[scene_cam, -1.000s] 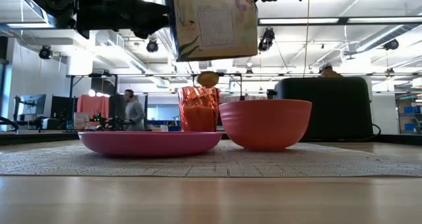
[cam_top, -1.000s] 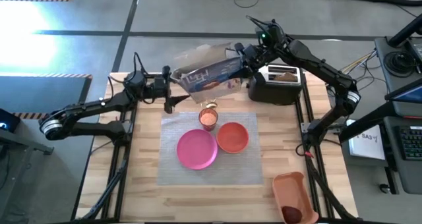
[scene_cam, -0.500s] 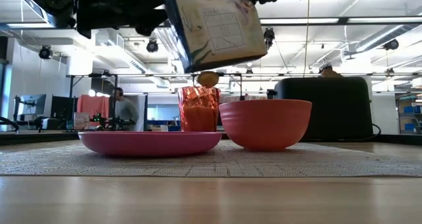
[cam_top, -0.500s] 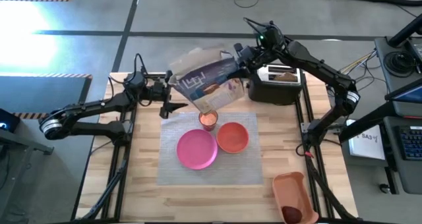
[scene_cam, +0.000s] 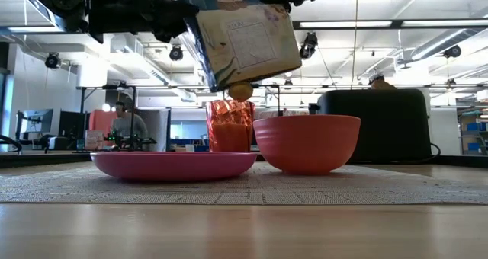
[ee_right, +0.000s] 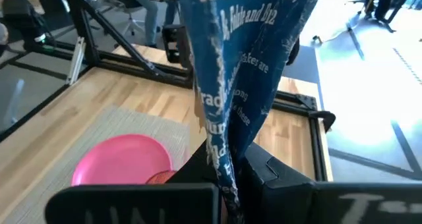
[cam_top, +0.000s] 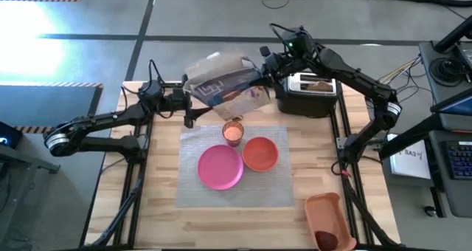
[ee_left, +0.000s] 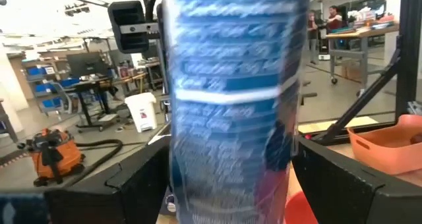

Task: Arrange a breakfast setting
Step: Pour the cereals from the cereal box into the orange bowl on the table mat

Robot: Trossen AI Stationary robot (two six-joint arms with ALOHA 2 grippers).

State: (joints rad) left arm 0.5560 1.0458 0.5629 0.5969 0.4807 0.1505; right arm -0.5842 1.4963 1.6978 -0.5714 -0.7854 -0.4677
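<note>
A blue printed cereal bag (cam_top: 225, 85) hangs tilted in the air above the small orange cup (cam_top: 233, 133). My right gripper (cam_top: 267, 63) is shut on the bag by the toaster. My left gripper (cam_top: 190, 107) stands open at the bag's other end, which fills the gap between its fingers (ee_left: 231, 184). On the grey placemat (cam_top: 276, 188) rest the pink plate (cam_top: 220, 167), the orange bowl (cam_top: 259, 153) and the cup. Toast (cam_top: 318, 82) sticks up out of the toaster (cam_top: 310, 96). A red apple (cam_top: 327, 240) lies in the orange tray. My right gripper pinches the bag's flattened edge (ee_right: 227, 174) between its two fingers, coming level from the table's right far side. The bag is lifted clear and reaches out tilted toward the left arm. My left gripper's fingers (ee_left: 142, 184) flank the bag's end; whether they touch it I cannot tell.
The orange tray (cam_top: 330, 214) sits at the near right corner. Bare wood lies left of the placemat and along the near edge. People and desks show in the room behind.
My right gripper has turned its wrist. The bag swung with it, one corner dipping toward the cup, and it now sits more tilted, its lower corner closer above the cup. My left gripper kept still and open.
</note>
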